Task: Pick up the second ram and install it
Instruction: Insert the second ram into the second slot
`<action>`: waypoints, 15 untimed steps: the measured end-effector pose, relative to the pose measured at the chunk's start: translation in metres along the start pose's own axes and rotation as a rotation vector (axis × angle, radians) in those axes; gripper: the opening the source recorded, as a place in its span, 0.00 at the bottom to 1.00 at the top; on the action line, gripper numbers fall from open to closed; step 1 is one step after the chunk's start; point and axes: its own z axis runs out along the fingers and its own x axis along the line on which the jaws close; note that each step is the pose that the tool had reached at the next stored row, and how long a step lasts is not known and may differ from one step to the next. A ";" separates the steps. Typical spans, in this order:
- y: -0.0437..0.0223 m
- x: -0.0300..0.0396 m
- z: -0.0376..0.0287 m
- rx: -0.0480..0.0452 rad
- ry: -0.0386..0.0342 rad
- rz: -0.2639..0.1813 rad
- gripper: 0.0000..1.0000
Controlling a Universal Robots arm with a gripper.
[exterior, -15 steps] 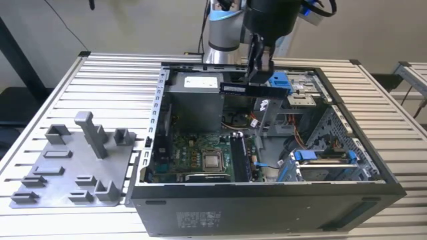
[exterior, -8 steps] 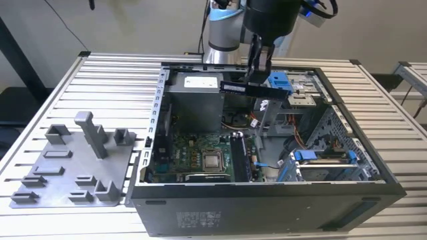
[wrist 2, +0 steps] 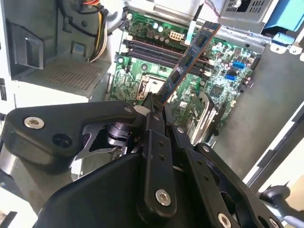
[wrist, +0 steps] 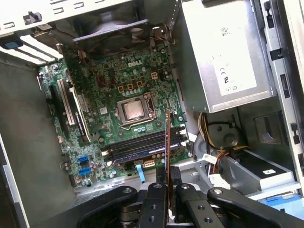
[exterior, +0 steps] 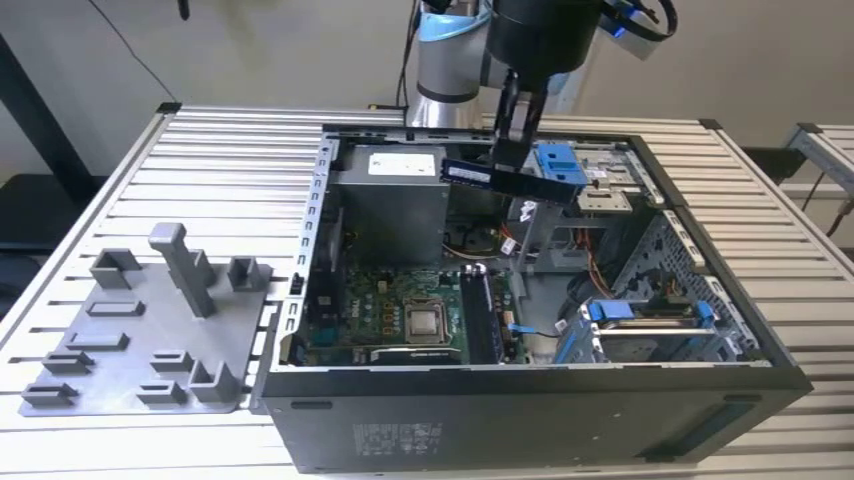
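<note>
The gripper point(exterior: 511, 160) pinches the memory stick point(exterior: 514, 180) in its jaws above the open computer case point(exterior: 534, 430), long axis roughly level across the exterior view. Inside sit a motherboard point(exterior: 400, 320) and power supply point(exterior: 390, 205)

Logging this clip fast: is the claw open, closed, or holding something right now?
Claw: closed on the second ram, holding it above the open computer case.
</note>
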 end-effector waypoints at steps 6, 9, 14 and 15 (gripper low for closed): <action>0.0000 0.0000 0.0001 0.0013 -0.0012 0.078 0.14; 0.0000 0.0000 0.0002 0.0019 -0.0019 0.119 0.14; 0.0000 0.0000 0.0003 0.0030 -0.0029 0.190 0.14; 0.0000 0.0000 0.0003 0.0032 -0.0031 0.204 0.14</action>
